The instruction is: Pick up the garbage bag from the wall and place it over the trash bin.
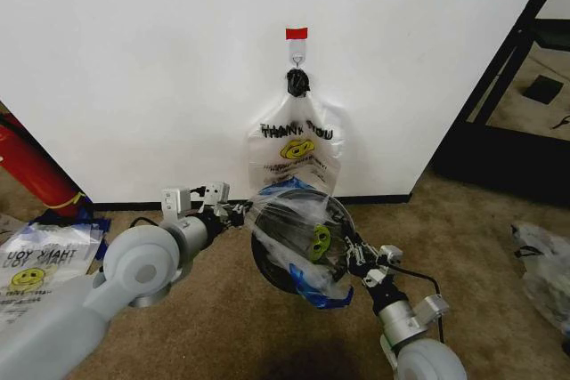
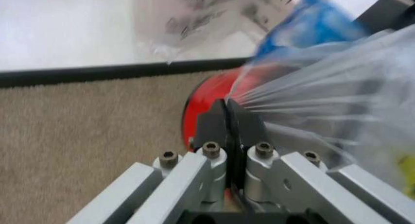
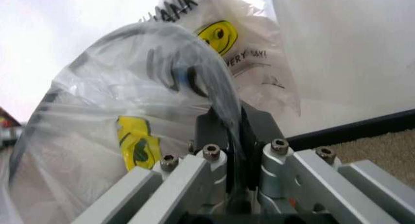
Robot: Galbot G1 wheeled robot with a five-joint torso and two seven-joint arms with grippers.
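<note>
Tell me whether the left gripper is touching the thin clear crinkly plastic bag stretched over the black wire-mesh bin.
Touching. The left wrist view shows the left gripper shut on the clear plastic garbage bag, taut film fanning from its closed fingers.

garbage bag [image 1: 298,251]: clear, yellow smiley, blue patches | trash bin [image 1: 283,220]: black mesh | wall [image 1: 134,60]: white

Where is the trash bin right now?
In the head view the trash bin stands on the carpet below the wall hook, between both grippers, wrapped in the garbage bag.
</note>
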